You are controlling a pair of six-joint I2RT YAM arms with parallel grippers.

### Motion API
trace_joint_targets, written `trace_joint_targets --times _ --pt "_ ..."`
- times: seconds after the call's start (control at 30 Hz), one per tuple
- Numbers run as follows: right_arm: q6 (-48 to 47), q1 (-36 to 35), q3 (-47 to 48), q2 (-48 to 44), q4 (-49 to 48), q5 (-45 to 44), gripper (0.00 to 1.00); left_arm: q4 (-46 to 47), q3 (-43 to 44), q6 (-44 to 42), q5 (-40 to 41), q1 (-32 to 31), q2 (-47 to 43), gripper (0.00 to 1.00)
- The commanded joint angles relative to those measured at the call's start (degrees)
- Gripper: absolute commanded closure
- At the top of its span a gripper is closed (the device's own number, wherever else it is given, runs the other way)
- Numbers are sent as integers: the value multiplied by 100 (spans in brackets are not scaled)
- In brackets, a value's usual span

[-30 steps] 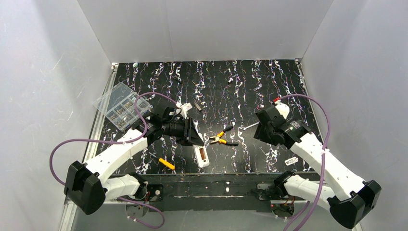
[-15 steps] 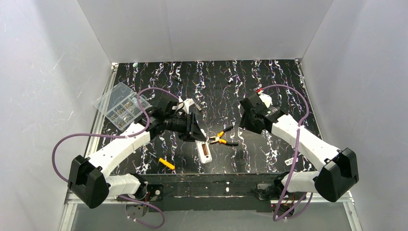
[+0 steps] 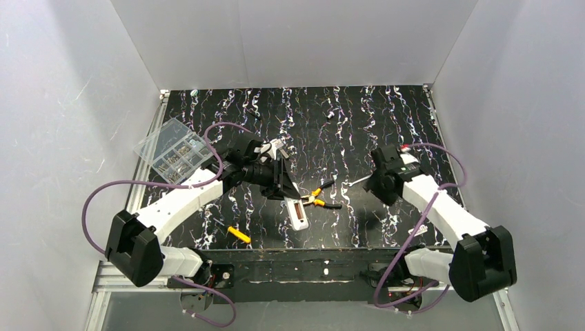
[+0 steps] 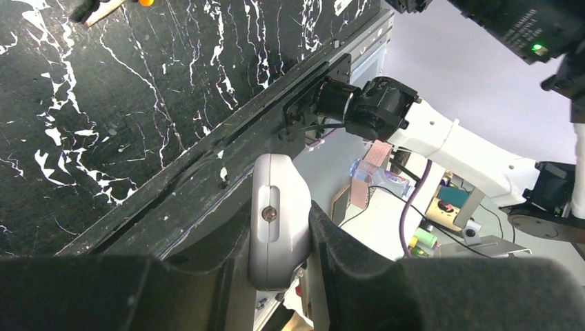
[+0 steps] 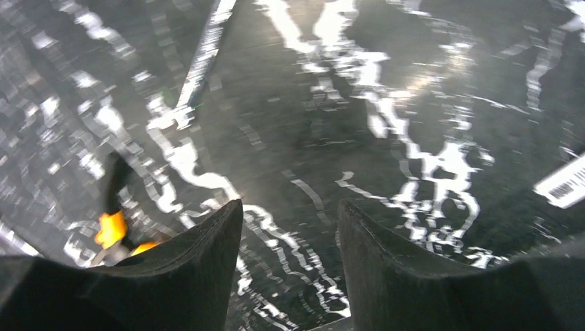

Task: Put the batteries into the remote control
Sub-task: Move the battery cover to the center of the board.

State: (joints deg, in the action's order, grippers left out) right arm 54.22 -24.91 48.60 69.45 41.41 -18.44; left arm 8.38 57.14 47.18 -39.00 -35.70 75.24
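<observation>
The left gripper [image 3: 283, 185], clamped on one end of the remote control [image 4: 278, 227] over the near middle of the table [image 3: 386, 110] beside the pliers [image 3: 321, 200], may let it pivot or slip if the right gripper [image 5: 290, 207], jaws apart and empty, pushes against it.

No legible text; only a white barcode sticker [image 5: 564, 182], its print too small and blurred

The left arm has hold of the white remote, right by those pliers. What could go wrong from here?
1. The left end effector seems to pinch the remote control near one end, so it might twist or slip.
2. The pliers lie close beside the remote; moving it could knock them.
3. The right end effector, open and empty, may bump the pliers when approaching.
</observation>
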Motion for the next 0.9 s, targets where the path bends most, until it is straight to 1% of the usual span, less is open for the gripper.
trace_joint_targets --times 0.0,0.17,0.27,0.37,0.47,0.6,0.77,0.8,0.87 --pt "873 499 -427 -636 614 -486 37 -252 227 22 -293 -71 6 100" --pt "1904 748 -791 -1219 1481 -1065 31 -258 221 21 -362 -94 28 100" --pt "2243 1040 -938 -1499 1755 -1294 26 -254 226 45 -367 -112 27 100" --pt "2320 1370 -968 -1656 1978 -1576 21 -249 273 83 -420 -138 102 100" --pt "2329 1674 -928 -1674 2178 -1703 17 -286 383 93 -507 -166 217 100" --pt "2137 2036 -899 -1595 2049 -1430 18 -336 562 100 -578 -214 392 100" --pt "2128 2431 -751 -1120 2238 -1476 19 -386 817 112 -684 -285 580 100" --pt "2131 2655 -739 -1043 2275 -1472 19 -404 857 117 -706 -301 612 100" --pt "2033 2830 -785 -1003 2225 -1385 20 -438 913 112 -760 -329 669 100"
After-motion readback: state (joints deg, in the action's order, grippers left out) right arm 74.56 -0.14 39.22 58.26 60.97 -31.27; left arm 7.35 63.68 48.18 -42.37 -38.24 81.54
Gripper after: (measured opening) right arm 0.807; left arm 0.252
